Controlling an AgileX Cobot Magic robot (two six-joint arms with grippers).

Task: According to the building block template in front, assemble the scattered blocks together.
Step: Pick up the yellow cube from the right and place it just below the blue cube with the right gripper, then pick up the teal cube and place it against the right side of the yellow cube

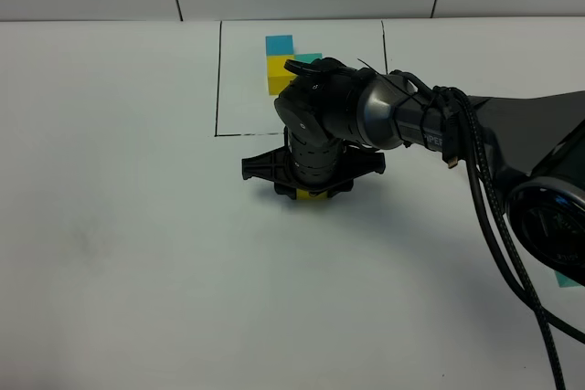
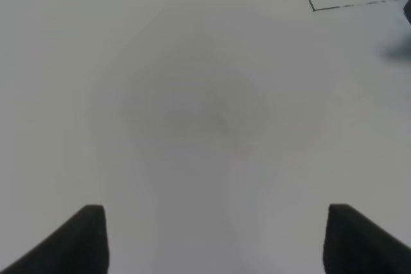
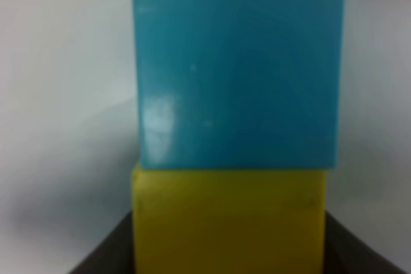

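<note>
While the left gripper (image 2: 218, 239) gapes empty, the right gripper (image 1: 309, 192), mid-frame, clamps a small matte yellow cube (image 3: 228, 222) touching a matte blue cube (image 3: 237, 62).

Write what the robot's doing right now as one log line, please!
right jaws: shut on yellow block | yellow block: against blue block | left jaws: open above table | template: at back, in black outline
</note>
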